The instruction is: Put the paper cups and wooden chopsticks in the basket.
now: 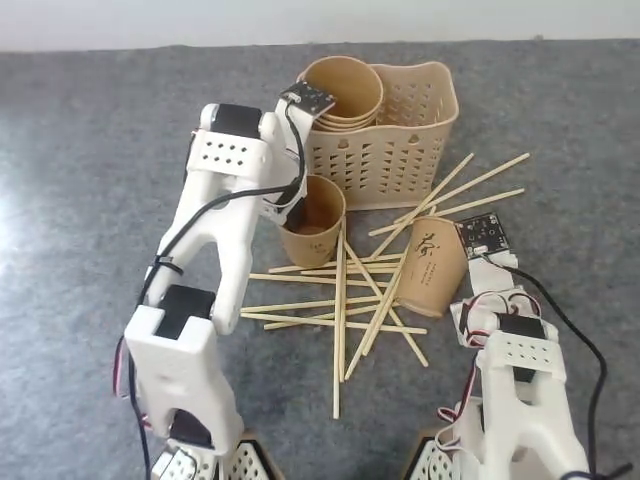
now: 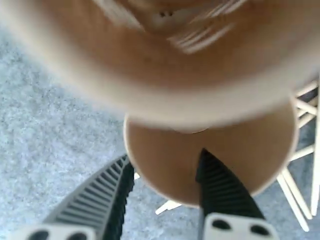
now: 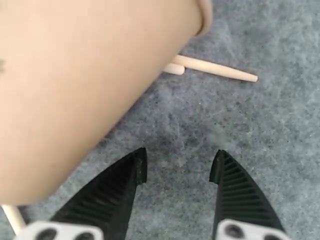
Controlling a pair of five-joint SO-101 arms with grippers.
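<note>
A grey, felt-like carpet (image 1: 80,200) covers the whole working surface, and its short, mottled nap runs from the left edge of the frame to the right in the high view. Along the top of that frame lies a pale, plain band (image 1: 150,20), meeting the carpet in a nearly straight line. The same grey pile fills the left side of the left wrist view (image 2: 40,125) and the right side of the right wrist view (image 3: 260,130).
</note>
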